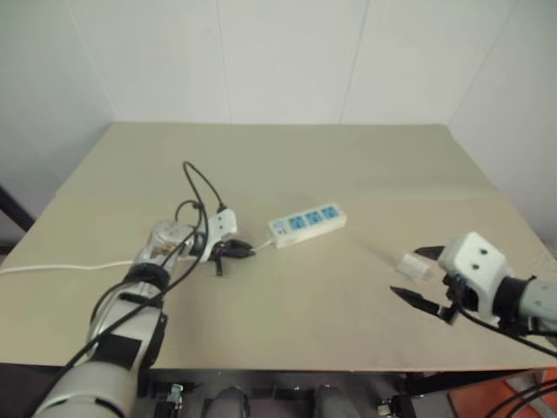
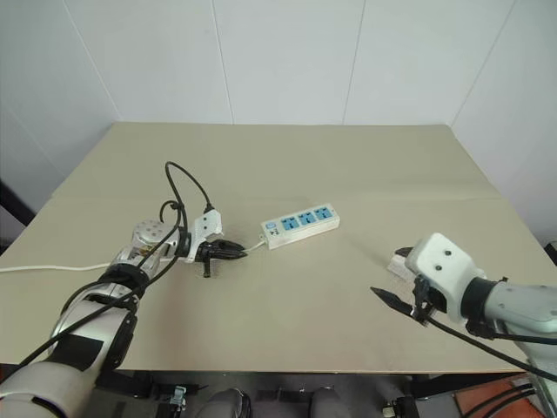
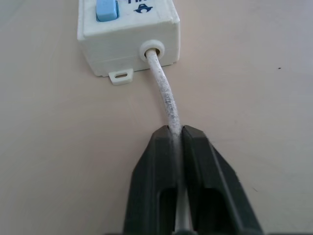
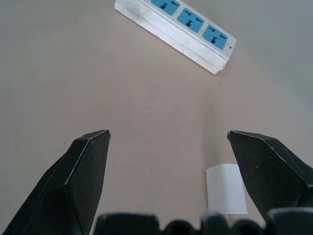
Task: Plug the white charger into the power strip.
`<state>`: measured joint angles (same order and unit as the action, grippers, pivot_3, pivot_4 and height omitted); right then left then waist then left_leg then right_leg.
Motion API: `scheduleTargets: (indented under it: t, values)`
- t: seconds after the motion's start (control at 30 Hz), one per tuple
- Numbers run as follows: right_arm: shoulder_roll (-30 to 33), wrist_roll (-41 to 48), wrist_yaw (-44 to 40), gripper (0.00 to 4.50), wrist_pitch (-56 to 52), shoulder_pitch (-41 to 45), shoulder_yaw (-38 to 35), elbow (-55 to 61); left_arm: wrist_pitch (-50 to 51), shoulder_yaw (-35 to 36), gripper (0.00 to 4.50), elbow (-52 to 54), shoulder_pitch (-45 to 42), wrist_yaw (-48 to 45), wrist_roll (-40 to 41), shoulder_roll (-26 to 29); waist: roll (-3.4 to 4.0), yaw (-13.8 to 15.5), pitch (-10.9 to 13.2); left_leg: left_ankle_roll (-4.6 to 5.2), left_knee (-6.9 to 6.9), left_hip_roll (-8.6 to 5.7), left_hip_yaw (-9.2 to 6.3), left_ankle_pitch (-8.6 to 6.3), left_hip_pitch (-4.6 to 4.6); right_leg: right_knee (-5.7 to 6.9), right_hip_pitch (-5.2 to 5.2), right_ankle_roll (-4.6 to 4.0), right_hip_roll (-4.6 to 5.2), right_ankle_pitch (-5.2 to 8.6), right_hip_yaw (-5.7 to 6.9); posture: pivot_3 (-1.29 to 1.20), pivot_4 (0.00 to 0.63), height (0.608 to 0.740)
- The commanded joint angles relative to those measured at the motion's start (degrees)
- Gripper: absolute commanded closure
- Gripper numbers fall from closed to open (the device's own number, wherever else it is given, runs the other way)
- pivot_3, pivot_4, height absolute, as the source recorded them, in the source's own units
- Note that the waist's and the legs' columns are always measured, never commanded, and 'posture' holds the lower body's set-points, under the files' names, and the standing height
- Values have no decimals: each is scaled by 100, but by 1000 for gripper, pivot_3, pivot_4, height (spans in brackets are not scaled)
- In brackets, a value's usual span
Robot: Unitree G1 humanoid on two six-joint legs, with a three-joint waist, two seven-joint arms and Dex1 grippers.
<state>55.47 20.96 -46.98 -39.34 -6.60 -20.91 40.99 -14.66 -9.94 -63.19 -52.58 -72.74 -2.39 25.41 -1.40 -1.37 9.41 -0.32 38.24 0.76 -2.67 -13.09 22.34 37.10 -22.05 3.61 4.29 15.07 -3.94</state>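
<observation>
- L gripper (image 3: 177,134): fingers clamped together on the white cord (image 3: 164,93), just short of where it enters the switch end of the power strip (image 1: 306,224). Grip sits centred on the cord.
- R gripper (image 4: 168,139): jaws wide apart, nothing between them, hovering above the table (image 1: 287,157) near the right edge.
- White charger (image 1: 412,266): lies flat on the table just beside the R gripper, well apart from the strip. Prongs not discernible.
- Strip: mid-table, angled, three blue socket faces up, unoccupied.
- Step in hand, by my reading: L pulls the strip by its cord to shift it while R waits near the charger.
- To do it well: keep the cord hold firm and draw the strip gently into place, then let go, bring R down square over the charger, close across its flat sides.
- Risk: the charger is small and may slide or tip if the fingers land off-centre.
</observation>
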Motion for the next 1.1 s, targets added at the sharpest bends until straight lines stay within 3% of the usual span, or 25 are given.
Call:
scheduleTargets:
  t: [0.03, 0.27, 0.53, 0.7, 0.87, 1.1]
  values:
    - [37, -48, 132, 0, 45, 254, 98, 30, 289, 23, 4475, 7, 311, -185, -10, 131, 1, -29, -1, 0, 0, 0, 1, 0, 0, 0, -1, 0, 0, 0, 0, 0, 150, 740]
    - [-8, -129, 272, 0, 50, 410, 410, -7, 1110, 382, 4475, 1639, 1071, -228, 522, 290, 1, -87, -1, 0, -12, -1, 2, 0, 9, -3, -10, -22, 4, -12, -3, 0, 150, 740]
    - [-267, -201, 440, 0, 137, 425, 719, -151, 2686, 639, 4475, 4985, 2831, 105, 1141, 951, 2, -99, 0, 0, -40, 4, 2, -1, 7, -10, -20, -46, 5, -16, -3, 0, 150, 740]
    - [-335, -260, 466, 0, 171, 646, 953, -330, 2887, 665, 4475, 5616, 3110, 358, 1301, 1004, -3, -24, 4, 0, -39, 2, 3, -1, 6, -10, -18, -46, 8, -16, -2, 0, 150, 740]
    - [-324, -291, 442, 0, 192, 806, 1045, -415, 2798, 737, 3069, 5708, 3211, 212, 1634, 986, -3, 27, 4, 0, -39, 2, 4, -1, 10, -19, -21, -48, 7, -15, 0, 0, 150, 740]
    - [-286, -302, 414, 0, 145, 658, 950, -271, 2251, 826, 714, 5373, 3065, 373, 1691, 951, -4, 53, 5, -1, -40, 2, 3, -1, 15, -25, -22, -49, 8, -16, 1, 0, 150, 740]
